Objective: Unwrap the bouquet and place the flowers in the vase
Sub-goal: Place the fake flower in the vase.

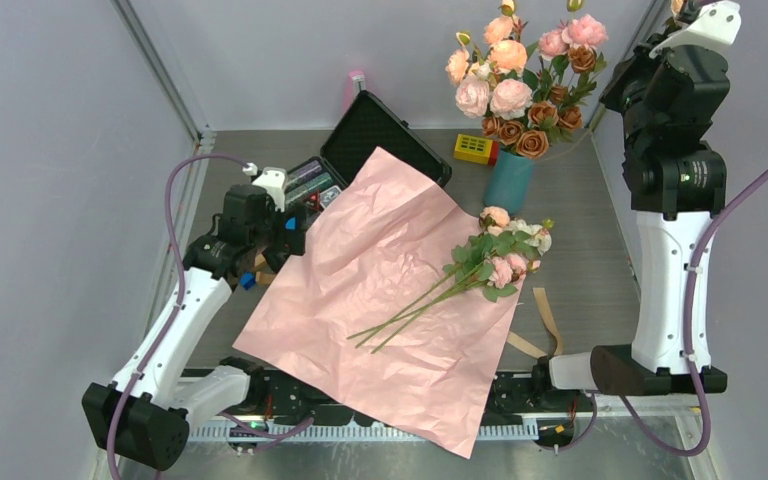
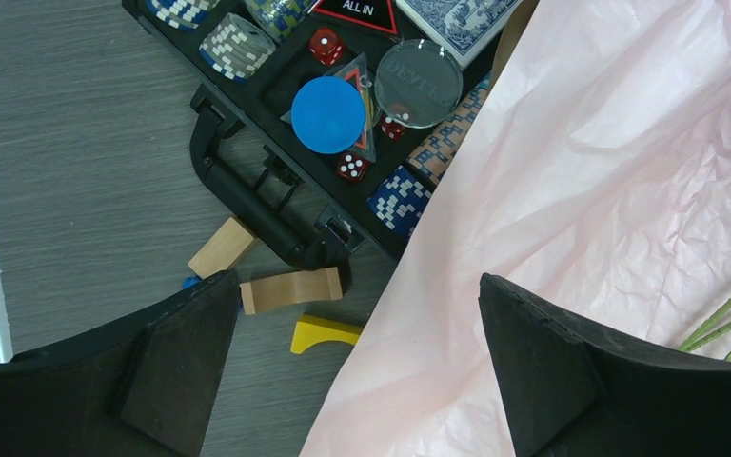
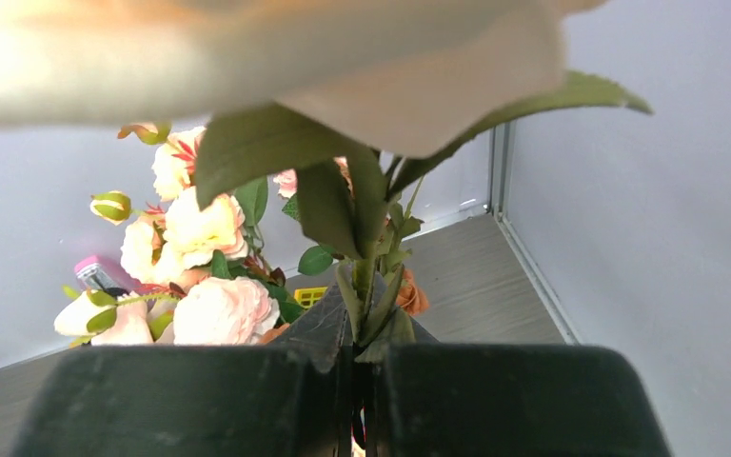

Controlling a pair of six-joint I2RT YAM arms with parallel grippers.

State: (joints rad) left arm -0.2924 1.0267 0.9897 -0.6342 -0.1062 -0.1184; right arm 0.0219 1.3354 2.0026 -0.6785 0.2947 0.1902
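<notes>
The flowers (image 1: 505, 255) lie on spread pink paper (image 1: 380, 290) in the middle of the counter (image 1: 590, 250), just near of the vase (image 1: 508, 182). The left hand (image 2: 357, 295) hangs released over the paper's left edge. The right hand (image 3: 362, 381), raised far right, is clenched on a leafy rose stem (image 3: 362, 286).

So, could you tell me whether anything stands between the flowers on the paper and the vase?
Nothing lies between the flowers and the vase, which stands just behind them. However, a bigger bunch of roses already fills the vase's mouth, so there may be little room.
</notes>
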